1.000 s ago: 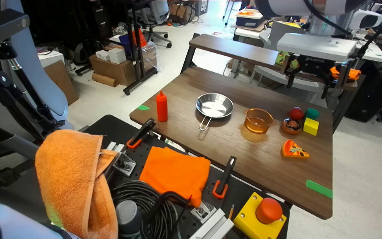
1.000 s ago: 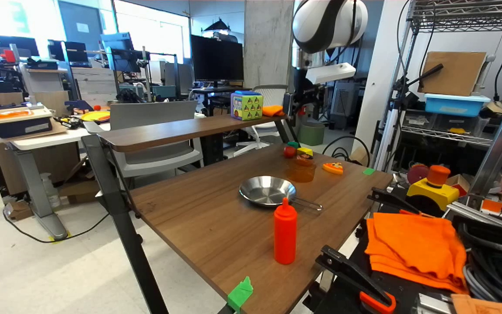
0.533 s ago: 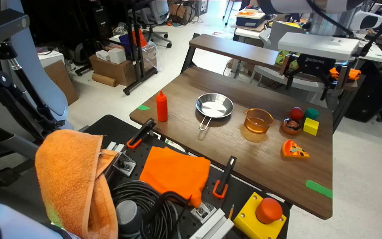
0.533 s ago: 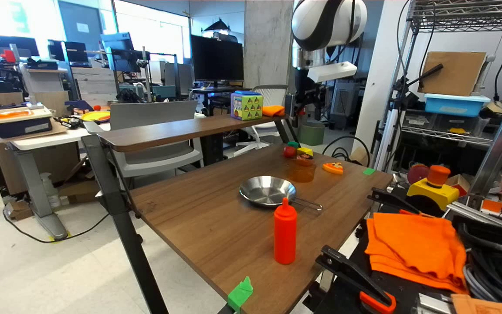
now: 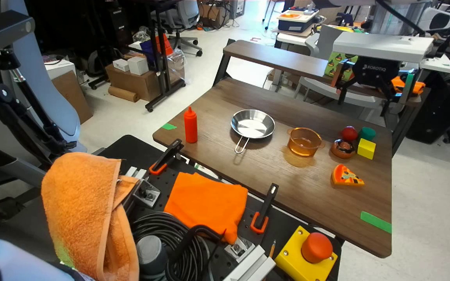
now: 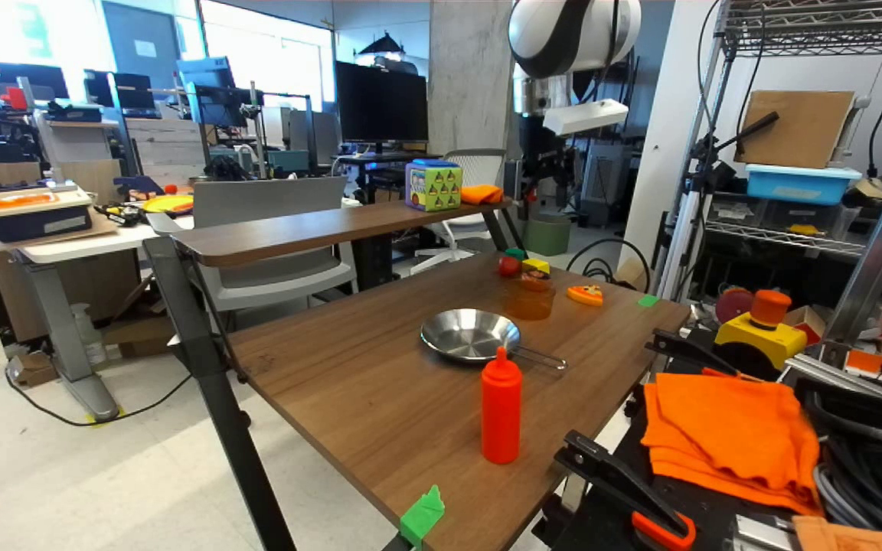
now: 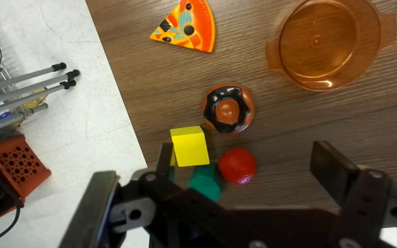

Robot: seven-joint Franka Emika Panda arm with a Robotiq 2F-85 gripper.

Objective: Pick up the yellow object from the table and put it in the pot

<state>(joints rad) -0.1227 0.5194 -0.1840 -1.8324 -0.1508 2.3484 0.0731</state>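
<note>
The yellow object (image 7: 191, 148), a small bright block, sits on the table near its edge, as both exterior views also show. It touches or nearly touches a green octagonal block (image 7: 206, 184). The pot (image 7: 367, 41), a translucent amber container with two side handles, stands upright on the table and looks empty. My gripper (image 7: 246, 160) hangs above the tabletop with its jaws wide apart and nothing held. In the wrist view, the yellow block appears just inside the left finger (image 7: 164, 156). An exterior view shows the gripper (image 5: 367, 95) well above the blocks.
A red ball (image 7: 237, 166) and a chocolate-topped donut (image 7: 227, 108) crowd close to the yellow block. The pizza wedge (image 5: 346, 175) lies nearby. Farther along are the silver pan (image 5: 252, 124) and a red bottle (image 5: 191, 125). A raised shelf (image 6: 318, 233) runs along the table's back.
My gripper has shifted slightly rightward and up in an exterior view, its tilt changing a little. The jaws stay apart. The objects on the table have not moved.
</note>
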